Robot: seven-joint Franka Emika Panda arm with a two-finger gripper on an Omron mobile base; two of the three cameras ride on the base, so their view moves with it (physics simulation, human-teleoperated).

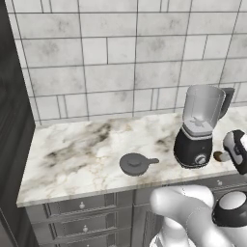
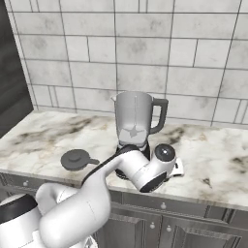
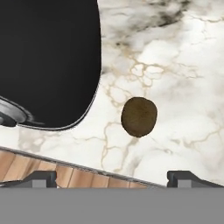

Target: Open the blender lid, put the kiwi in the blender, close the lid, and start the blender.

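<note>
Jaws spread wide and empty: in the hand view the gripper (image 3: 111, 177) shows its two dark fingertips (image 3: 41, 178) far apart at the lower edge, with the kiwi (image 3: 139, 117) lying on the marble counter (image 3: 175, 65) between and beyond them, untouched. Beside the kiwi in that view stands the black base of the blender (image 3: 48, 61), close to the fruit but apart from it. In the left base view the blender (image 1: 198, 126) stands at the right of the counter (image 1: 77, 154), its clear jar open at the top and its handle turned to the far right; the kiwi (image 1: 218, 156) lies just right of the base, near the counter's front edge, partly hidden by the robot's hand. The blender lid (image 1: 136, 163) lies flat on the counter to the left of the blender, well apart from it, knob up and tab pointing right. In the right base view the lid (image 2: 76, 159) rests left of the blender (image 2: 135, 123), whose base is largely hidden by the arm.
</note>
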